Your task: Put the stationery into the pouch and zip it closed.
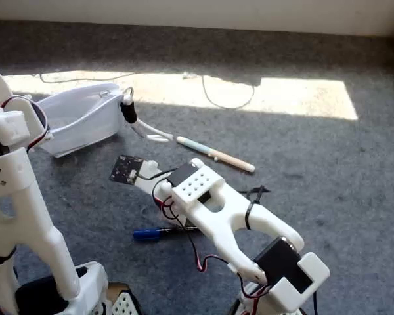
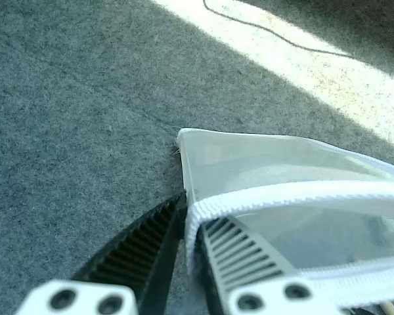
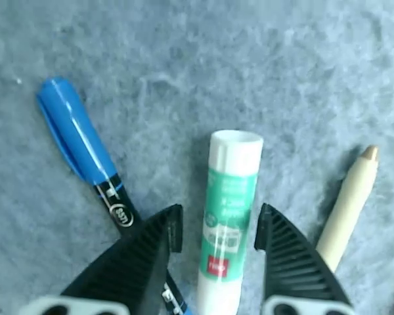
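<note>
white pouch [image 2: 269,164]: rim clenched in left claw [image 2: 188,220]; could slip
glue stick [image 3: 231,197]: inside released right claw [image 3: 218,220]; round barrel may roll out

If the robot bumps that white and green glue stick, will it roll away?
Maybe a little. The glue stick is a round tube lying on its side, so it could roll, though the fuzzy carpet would probably slow it. Its smooth plastic looks stiff, so the right gripper, open around it, likely won't squash it but might slip.
</note>
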Motion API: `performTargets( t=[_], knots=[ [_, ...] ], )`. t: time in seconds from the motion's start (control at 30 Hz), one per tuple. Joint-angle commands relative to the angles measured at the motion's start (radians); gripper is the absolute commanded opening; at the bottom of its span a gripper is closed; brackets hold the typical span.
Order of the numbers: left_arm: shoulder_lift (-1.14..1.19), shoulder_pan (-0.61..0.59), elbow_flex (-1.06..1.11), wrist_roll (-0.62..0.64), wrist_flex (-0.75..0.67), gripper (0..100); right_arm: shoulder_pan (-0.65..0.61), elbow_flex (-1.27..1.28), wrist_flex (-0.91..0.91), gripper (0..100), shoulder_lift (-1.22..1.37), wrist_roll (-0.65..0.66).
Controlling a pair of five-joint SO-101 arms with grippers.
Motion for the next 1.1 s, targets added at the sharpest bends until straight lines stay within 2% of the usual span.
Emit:
performTargets(
  t=[0.0,0.23,0.43,0.7,0.87,1.07],
  knots=[
    [-0.010,-0.010,-0.033,0.011,-0.006,1,-0.015,-0.056,-0.071,17.3,-0.004,-0.014],
    [-0.010,-0.010,-0.031,0.011,-0.006,1,-0.016,-0.054,-0.145,17.3,0.005,-0.014],
    [-0.010,-0.010,-0.031,0.011,-0.006,1,-0.016,-0.062,-0.143,17.2,0.133,-0.014],
    [-0.010,-0.010,-0.031,0.011,-0.006,1,-0.018,-0.064,-0.139,5.3,0.156,-0.012],
    [-0.010,-0.010,-0.031,0.011,-0.006,1,-0.018,-0.061,-0.137,2.9,0.140,-0.012],
    [-0.010,-0.005,-0.031,0.011,-0.005,1,-0.019,-0.045,-0.134,2.9,-0.007,-0.012]
  ],
)
